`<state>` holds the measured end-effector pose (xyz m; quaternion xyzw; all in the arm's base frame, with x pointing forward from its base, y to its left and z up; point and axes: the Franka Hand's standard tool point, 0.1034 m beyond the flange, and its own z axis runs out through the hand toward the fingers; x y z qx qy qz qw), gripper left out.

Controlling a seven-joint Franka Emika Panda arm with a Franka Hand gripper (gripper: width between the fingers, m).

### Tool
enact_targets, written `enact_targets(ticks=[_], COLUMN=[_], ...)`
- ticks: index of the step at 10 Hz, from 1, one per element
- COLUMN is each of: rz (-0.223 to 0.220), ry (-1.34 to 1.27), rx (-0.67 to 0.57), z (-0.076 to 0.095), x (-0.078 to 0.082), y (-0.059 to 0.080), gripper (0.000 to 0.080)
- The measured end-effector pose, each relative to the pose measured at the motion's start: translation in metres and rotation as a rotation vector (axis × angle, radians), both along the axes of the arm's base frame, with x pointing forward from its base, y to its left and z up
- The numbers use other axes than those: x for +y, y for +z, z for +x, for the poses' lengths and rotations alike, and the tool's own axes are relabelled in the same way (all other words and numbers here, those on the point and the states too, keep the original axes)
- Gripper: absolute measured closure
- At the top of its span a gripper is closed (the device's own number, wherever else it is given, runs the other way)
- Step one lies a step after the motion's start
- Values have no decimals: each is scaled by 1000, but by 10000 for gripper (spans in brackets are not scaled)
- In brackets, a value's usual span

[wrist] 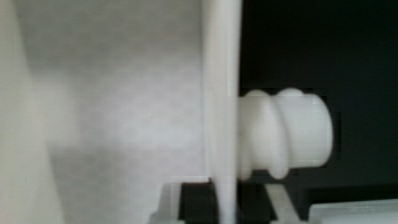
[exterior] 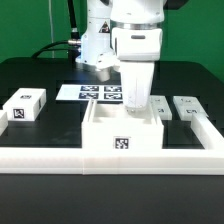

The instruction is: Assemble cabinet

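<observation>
The cabinet [exterior: 122, 133] is a white open-topped box with a black-and-white tag on its front wall, in the middle of the exterior view. My gripper [exterior: 135, 66] hangs above its right part, shut on the box's own upright wall, at its rim. In the wrist view the wall [wrist: 222, 100] shows edge-on, with my gripper [wrist: 224, 204] closed on it and a dark finger [wrist: 194, 204] on each side. A ribbed white knob [wrist: 294, 135] sticks out beside the wall. A broad white surface [wrist: 98, 100] fills the other side.
A small white tagged block [exterior: 25, 106] lies at the exterior view's left. The marker board [exterior: 92, 93] lies behind the cabinet. Two white parts [exterior: 187, 106] lie at the right. A long white rail [exterior: 55, 158] runs along the front and up the right side.
</observation>
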<state>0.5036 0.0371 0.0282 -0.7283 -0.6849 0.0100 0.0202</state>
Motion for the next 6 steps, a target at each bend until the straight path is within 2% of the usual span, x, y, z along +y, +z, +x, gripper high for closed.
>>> enact_targets(ticks=[3,6], rz=[5,4], ry=[11,13], rx=[-3,-1], z=[7,12], x=[30,54], y=[1,0], gripper=[758,758])
